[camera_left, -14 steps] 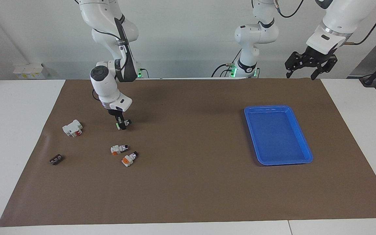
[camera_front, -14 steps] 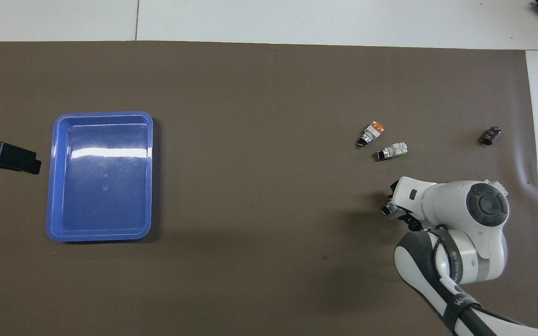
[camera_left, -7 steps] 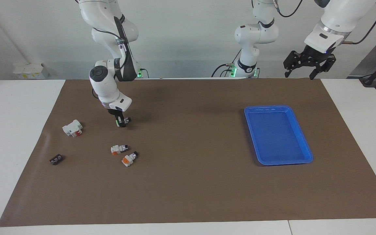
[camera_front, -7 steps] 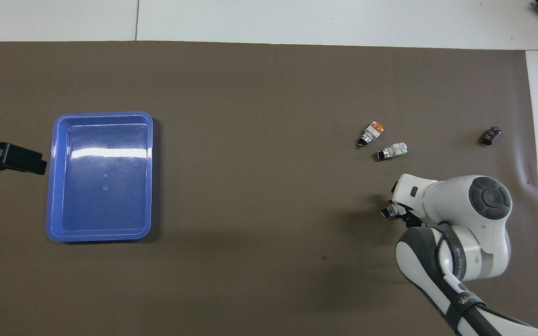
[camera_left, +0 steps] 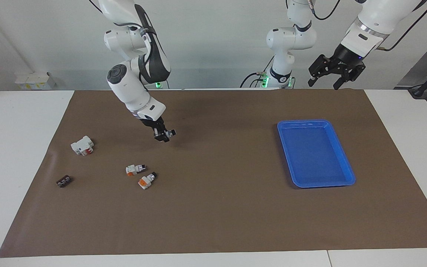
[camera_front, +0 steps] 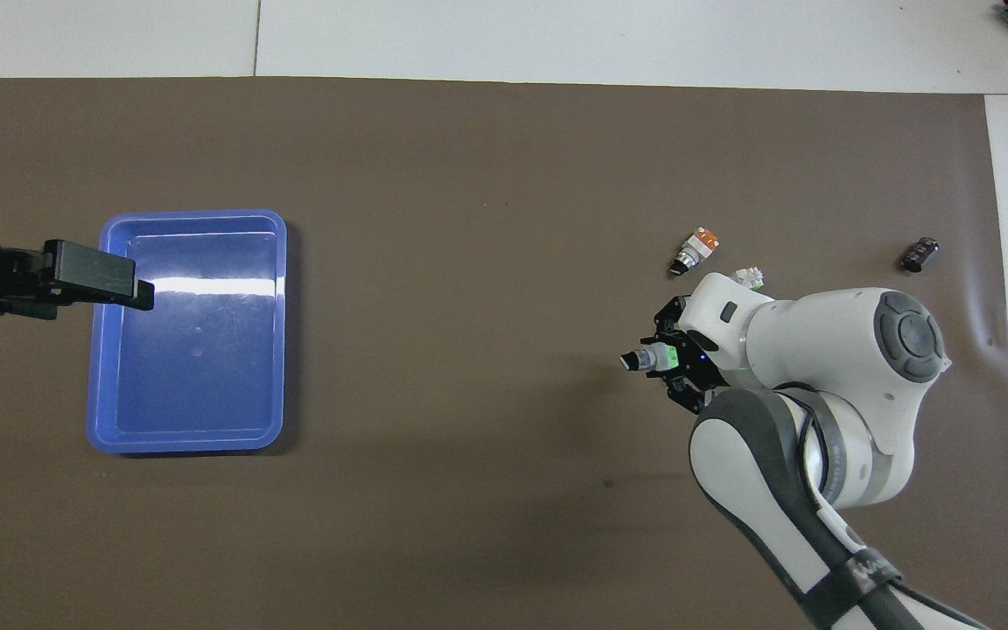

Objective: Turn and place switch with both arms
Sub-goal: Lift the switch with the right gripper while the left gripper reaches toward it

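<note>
My right gripper [camera_left: 161,134] is shut on the small white switch [camera_left: 166,132] and holds it tilted a little above the brown mat. The switch's black knob points toward the left arm's end of the table. In the overhead view the switch [camera_front: 648,358] shows its green block, sticking out of the right gripper [camera_front: 675,360]. My left gripper [camera_left: 334,74] is open and empty, raised high. In the overhead view the left gripper [camera_front: 97,278] is over the blue tray's edge.
A blue tray [camera_left: 304,122] lies toward the left arm's end [camera_front: 193,213]. Two white switches with orange blocks [camera_left: 135,170] [camera_left: 146,180] lie on the mat beside a larger white block with a red part [camera_left: 82,145] and a small black piece [camera_left: 63,181].
My right gripper has swung toward the table's middle with the switch and turned it. My left gripper has moved in over the tray's edge.
</note>
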You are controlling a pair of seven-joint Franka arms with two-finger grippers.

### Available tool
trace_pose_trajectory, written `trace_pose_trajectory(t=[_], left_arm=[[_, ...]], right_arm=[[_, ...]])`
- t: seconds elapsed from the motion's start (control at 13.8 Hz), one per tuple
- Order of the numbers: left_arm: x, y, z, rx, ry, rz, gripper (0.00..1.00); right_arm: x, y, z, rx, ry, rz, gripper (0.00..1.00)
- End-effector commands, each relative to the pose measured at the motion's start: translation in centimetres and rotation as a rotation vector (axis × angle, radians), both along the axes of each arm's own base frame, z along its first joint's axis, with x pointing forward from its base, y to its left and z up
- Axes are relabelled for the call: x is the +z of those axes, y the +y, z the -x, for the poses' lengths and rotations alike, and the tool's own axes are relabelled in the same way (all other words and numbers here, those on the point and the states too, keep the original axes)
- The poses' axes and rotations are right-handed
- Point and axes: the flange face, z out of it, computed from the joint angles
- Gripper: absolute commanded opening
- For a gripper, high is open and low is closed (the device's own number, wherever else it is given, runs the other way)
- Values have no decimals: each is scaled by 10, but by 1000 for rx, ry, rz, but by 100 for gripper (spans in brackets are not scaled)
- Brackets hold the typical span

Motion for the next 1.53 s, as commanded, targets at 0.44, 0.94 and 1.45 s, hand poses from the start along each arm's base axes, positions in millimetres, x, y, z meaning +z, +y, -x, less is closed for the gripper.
trace_pose_trajectory(t=[0.44,0.94,1.45], left_arm=[[-79,-31,64,217,99,374,100],[-116,-72,74,310,31,488,89],[-121,-93,74,386,14,556,55]], right_arm=[[101,145,9,-249,51,-162,0],[127,208,35,-315,6,-252,0],[137,233,45,-357,-12,-301,0]])
